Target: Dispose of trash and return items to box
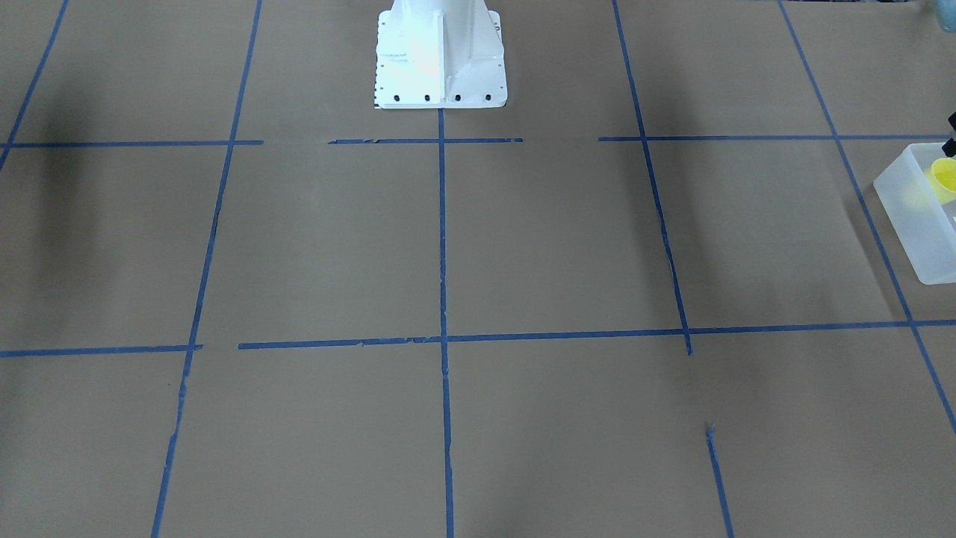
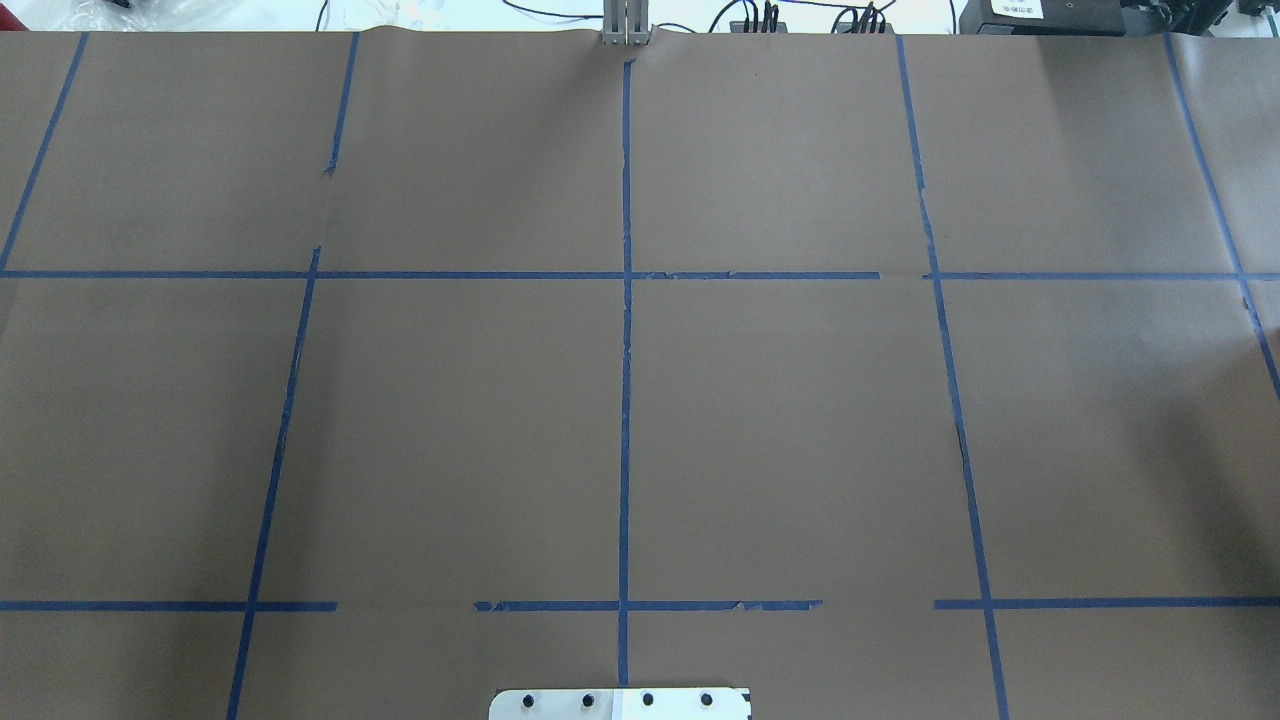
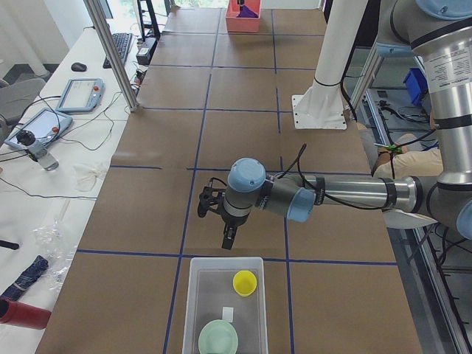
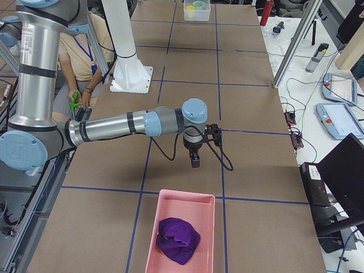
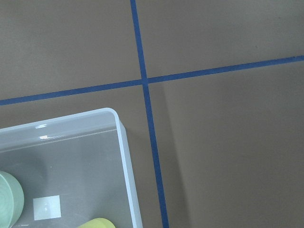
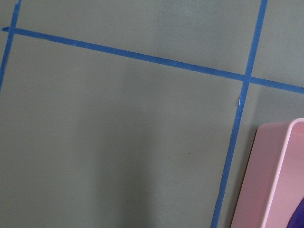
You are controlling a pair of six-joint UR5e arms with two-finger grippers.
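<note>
The frosted-white box (image 3: 193,310) stands at the table's left end. In it stand the yellow cup (image 3: 245,282) and a pale green bowl (image 3: 218,338). The left wrist view shows the box's corner (image 5: 124,152), the bowl's edge (image 5: 7,199) and the cup's rim (image 5: 99,223). The box (image 1: 915,224) and cup (image 1: 945,179) also show at the front view's right edge. My left gripper (image 3: 228,240) hangs just beyond the box's far wall, above the table. My right gripper (image 4: 195,161) hangs above the table short of a pink bin (image 4: 165,227). I cannot tell whether either is open or shut.
The pink bin holds a crumpled purple cloth (image 4: 178,239); its rim shows in the right wrist view (image 6: 270,175). A white label (image 5: 46,207) lies on the box floor. The robot's white base (image 1: 441,56) stands mid-table. A seated person (image 4: 85,62) is behind the robot.
</note>
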